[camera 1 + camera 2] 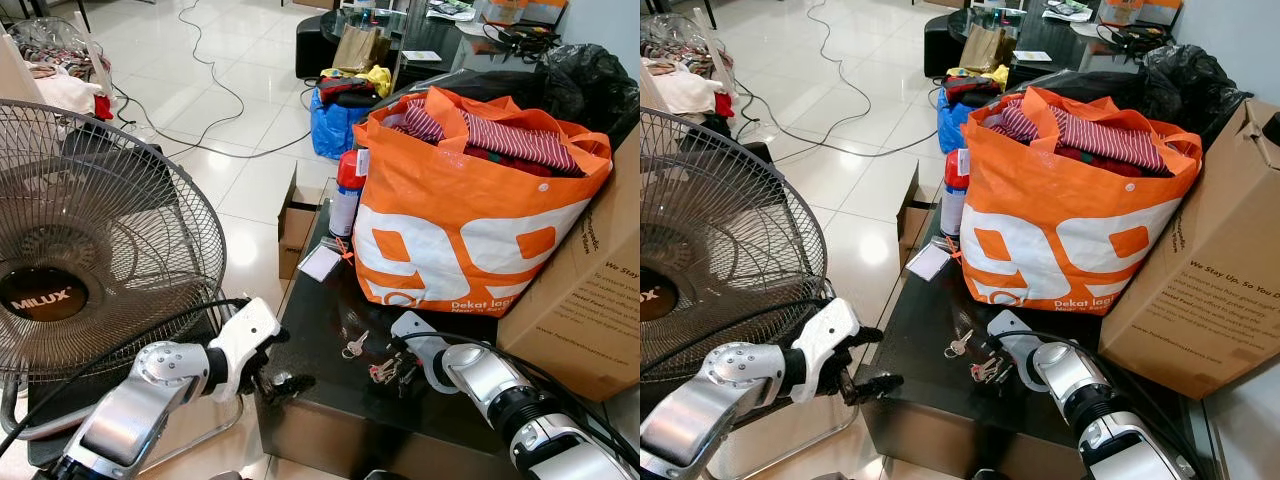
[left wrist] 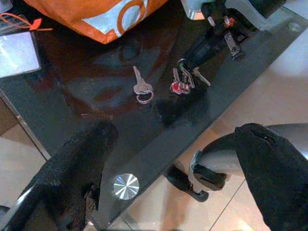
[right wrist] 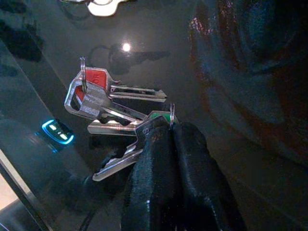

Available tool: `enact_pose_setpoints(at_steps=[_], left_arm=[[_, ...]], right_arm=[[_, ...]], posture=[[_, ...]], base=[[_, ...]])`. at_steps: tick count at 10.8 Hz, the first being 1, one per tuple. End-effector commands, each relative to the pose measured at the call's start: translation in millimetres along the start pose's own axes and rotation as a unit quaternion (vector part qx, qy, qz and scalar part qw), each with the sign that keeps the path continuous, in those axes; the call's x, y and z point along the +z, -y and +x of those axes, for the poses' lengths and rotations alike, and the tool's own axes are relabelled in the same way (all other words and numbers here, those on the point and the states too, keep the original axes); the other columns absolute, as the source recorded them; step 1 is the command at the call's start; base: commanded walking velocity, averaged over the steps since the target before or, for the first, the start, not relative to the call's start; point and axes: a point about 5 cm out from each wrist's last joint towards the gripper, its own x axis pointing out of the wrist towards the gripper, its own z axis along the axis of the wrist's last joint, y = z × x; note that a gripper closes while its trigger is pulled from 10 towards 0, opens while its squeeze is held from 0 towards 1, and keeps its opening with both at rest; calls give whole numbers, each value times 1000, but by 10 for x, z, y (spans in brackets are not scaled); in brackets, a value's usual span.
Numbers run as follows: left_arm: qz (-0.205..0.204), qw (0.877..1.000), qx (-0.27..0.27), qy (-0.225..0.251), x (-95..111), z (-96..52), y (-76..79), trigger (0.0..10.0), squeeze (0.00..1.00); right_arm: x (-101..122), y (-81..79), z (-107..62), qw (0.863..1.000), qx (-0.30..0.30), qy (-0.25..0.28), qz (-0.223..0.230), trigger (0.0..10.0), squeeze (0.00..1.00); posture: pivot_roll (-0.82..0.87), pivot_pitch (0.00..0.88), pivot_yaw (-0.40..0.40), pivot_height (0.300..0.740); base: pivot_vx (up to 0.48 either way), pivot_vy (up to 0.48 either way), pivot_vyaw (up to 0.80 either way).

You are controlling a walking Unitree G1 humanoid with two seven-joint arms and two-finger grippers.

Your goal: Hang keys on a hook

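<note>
A: Quick pass, left to right. Far left, a big fan [image 1: 70, 270] with a wire grille, label reads MILUX.

B: Then the left gripper [image 1: 278, 372]?

A: Yes, raised by the near left corner of the black glass table [image 1: 330, 420]. In its wrist view the two black fingers [image 2: 77, 168] stand wide apart, nothing between them. It hovers off the table edge, over the floor tiles.

B: On the table?

A: A white card [image 1: 320, 263] near the far left side, a red-capped spray can [image 1: 346, 195] behind it, standing upright just beside the orange bag [image 1: 460, 230]. The bag is stuffed with striped cloth.

B: And the keys?

A: Three lots. A single silver key [image 1: 354, 346] on a small ring lies flat and alone. Just right of it, two sets of silver keys close together, each on its own thin wire ring, one with a red head, the other with a green head. The green-headed set tilts down from its ring.

B: Held?

A: The right gripper [image 3: 168, 132] has its fingers pinched together at the ring and green-headed key. The wrist view shows the tips closed on it, touching each other. That set hangs from the fingers, just above the table.

B: Far right?

A: A cardboard box [image 1: 580, 290] leaning against the bag, with a black bin bag [image 1: 590, 80] behind it.
</note>
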Motion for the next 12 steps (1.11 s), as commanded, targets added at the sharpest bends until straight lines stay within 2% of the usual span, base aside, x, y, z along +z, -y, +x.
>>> enact_pose_setpoints(at_steps=[1,4,5,6,7,8,10,11,12], left_arm=[[6,1000,-4,2,30,16,-8,10000,0],[7,1000,3,5,33,21,-27,10000,0],[11,999,32,21,49,0,-73,10000,0],[8,998,51,31,59,-19,-102,10000,0],[8,996,76,51,86,-47,-131,10000,0],[6,989,126,79,139,-69,-203,10000,0],[0,966,217,141,308,-125,-332,10000,0],[9,956,246,162,382,-139,-366,10000,0],[2,947,269,174,434,-147,-389,10000,0]], right_arm=[[-20,46,-21,1000,-6,2,11,0,0],[-16,106,-79,999,-16,28,30,0,0],[-36,171,-197,993,-29,81,77,0,0],[-60,184,-276,989,-32,105,96,0,0],[-125,167,-414,982,-37,137,123,0,0],[-164,124,-556,973,-42,173,147,0,0],[-98,35,-833,945,-77,253,194,0,0],[-10,4,-982,915,-114,310,230,0,0],[116,-61,-1131,874,-141,378,272,0,0]], posture=[[-93,0,-41,740],[-92,0,-41,740],[-84,0,-41,740],[-83,0,-38,740],[-81,0,-18,740],[-82,0,-2,740],[-64,0,6,740],[-58,0,7,740],[-55,0,6,740]], base=[[0,0,0],[0,0,0],[0,0,0],[0,0,0],[0,0,0],[0,0,0],[0,0,0],[0,0,0],[0,0,0]])
